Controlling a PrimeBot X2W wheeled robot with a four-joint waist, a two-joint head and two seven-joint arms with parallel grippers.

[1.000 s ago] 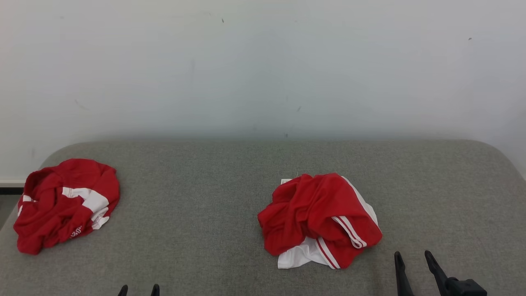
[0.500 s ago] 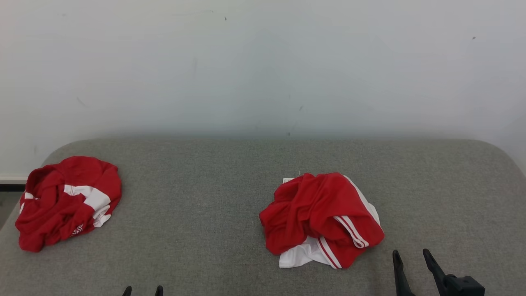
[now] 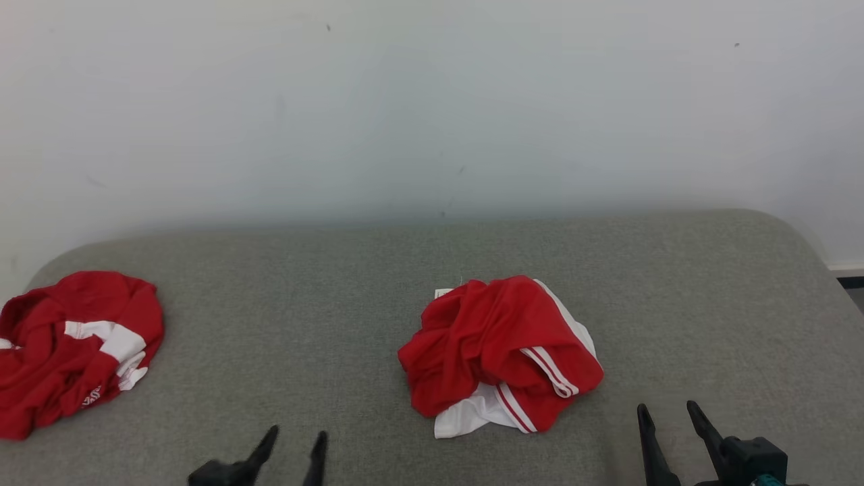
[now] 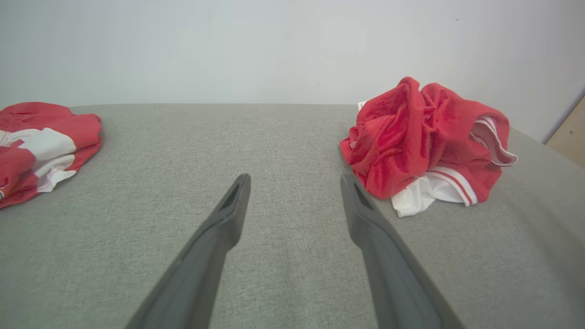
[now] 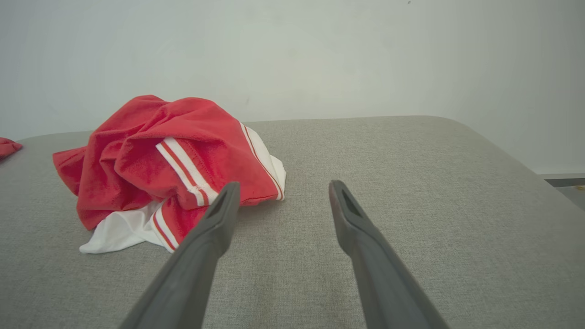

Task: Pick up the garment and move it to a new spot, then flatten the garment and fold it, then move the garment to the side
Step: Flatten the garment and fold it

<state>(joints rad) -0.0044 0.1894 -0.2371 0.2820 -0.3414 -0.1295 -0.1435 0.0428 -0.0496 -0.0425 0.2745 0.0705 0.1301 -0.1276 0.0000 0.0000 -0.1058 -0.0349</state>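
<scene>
A crumpled red garment point(image 3: 496, 351) with white panels and stripes lies in a heap near the middle of the grey padded surface point(image 3: 324, 283). My left gripper point(image 3: 297, 433) is open at the front edge, to the left of the heap and apart from it. In the left wrist view the garment point(image 4: 425, 137) sits just right of and beyond my open left gripper point(image 4: 296, 179). My right gripper point(image 3: 667, 408) is open at the front right, clear of the cloth. The right wrist view has the garment point(image 5: 169, 169) to the left of my right gripper point(image 5: 284, 185), whose left finger overlaps its hem.
A second crumpled red and white garment point(image 3: 71, 351) lies at the far left edge of the surface, also in the left wrist view point(image 4: 41, 146). A pale wall point(image 3: 432, 101) rises right behind the surface. The surface rounds off at the right, with floor point(image 3: 852, 280) beyond.
The camera has turned slightly right, shifting the whole picture left. My left gripper has come forward into view, nearer the middle garment. The right gripper has barely moved. Both garments lie as before.
</scene>
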